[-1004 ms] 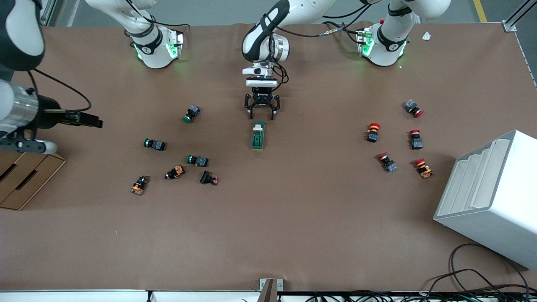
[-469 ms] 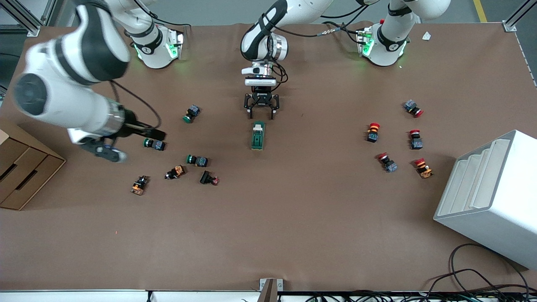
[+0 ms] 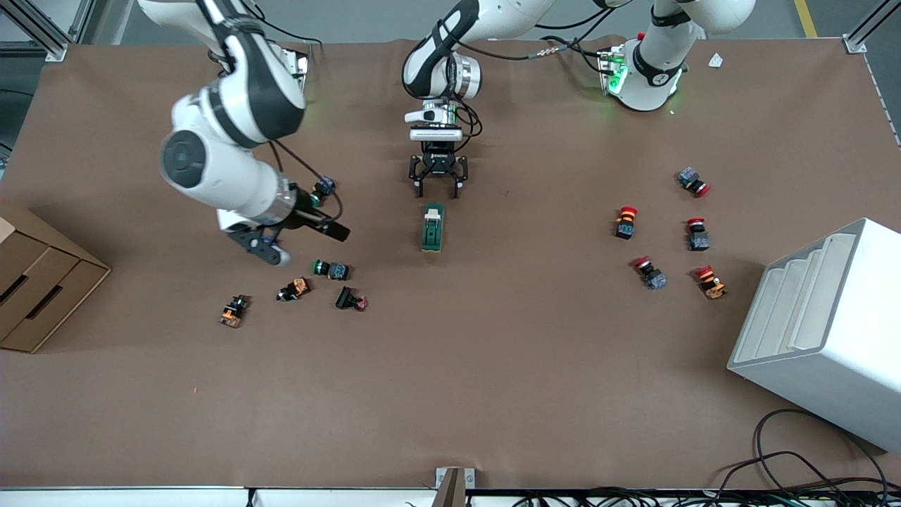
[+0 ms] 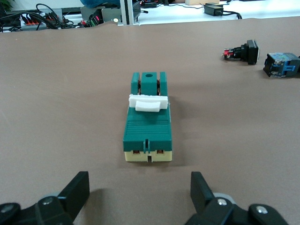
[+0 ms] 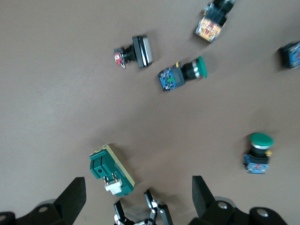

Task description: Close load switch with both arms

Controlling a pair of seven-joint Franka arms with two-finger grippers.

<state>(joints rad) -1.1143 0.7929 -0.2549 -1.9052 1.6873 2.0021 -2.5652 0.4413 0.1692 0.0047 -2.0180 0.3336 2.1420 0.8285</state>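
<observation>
The load switch (image 3: 433, 227), a dark green block with a white lever, lies flat at mid-table. My left gripper (image 3: 438, 190) is open just above the table. It is next to the switch, on the side toward the robot bases, and apart from the switch. In the left wrist view the switch (image 4: 147, 126) lies past the spread fingertips (image 4: 77, 190). My right gripper (image 3: 336, 231) is open in the air over the green-capped buttons, toward the right arm's end from the switch. In the right wrist view the switch (image 5: 111, 171) and the left gripper (image 5: 140, 213) show between its spread fingers (image 5: 202, 194).
Green-capped buttons (image 3: 322, 190) (image 3: 331, 269), orange-bodied ones (image 3: 294, 289) (image 3: 234, 310) and a black one (image 3: 350, 300) lie toward the right arm's end. Several red-capped buttons (image 3: 626, 222) lie toward the left arm's end. A white bin (image 3: 823, 331) and a cardboard box (image 3: 35, 282) stand at the table's ends.
My right arm has swung in from the right arm's end of the table toward the middle, and it now covers one green-capped button. My left gripper has hardly moved. The switch has not moved.
</observation>
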